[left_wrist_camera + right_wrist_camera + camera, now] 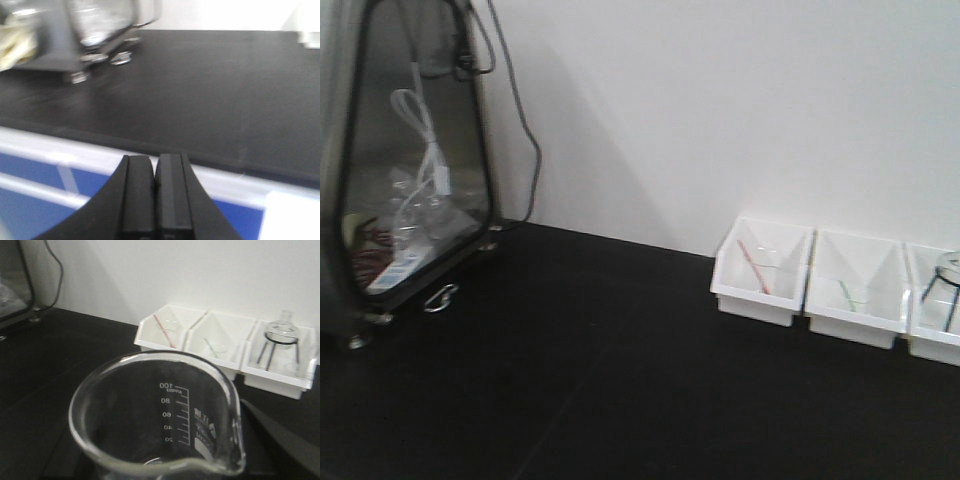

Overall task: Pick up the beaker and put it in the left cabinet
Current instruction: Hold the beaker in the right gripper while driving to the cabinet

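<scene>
Right wrist view: a small clear glass beaker (190, 420), white graduations 20 to 100, fills the lower frame close to the camera, with its spout nearest the lens. It is lifted off the black tabletop (620, 380). It does not appear in the front view.

It is probably light, rigid, slick and breakable. It is best taken by the straight side wall below the rim, w/ an even, modest squeeze, and kept upright.

The right claw (157, 410) sits around it. One dark finger (282, 440) lies along the glass. The other is lost against the dark surface, but the grip is closed on the beaker.

Left wrist view: the left claw (155, 200) is empty, fingers pressed together, approx. level over the tabletop's near edge.

Beyond are three white bins (760, 270), one w/ a round flask on a tripod (282, 335), and a glass-fronted metal unit (410, 160) at far left. The left cabinet is in view.
</scene>
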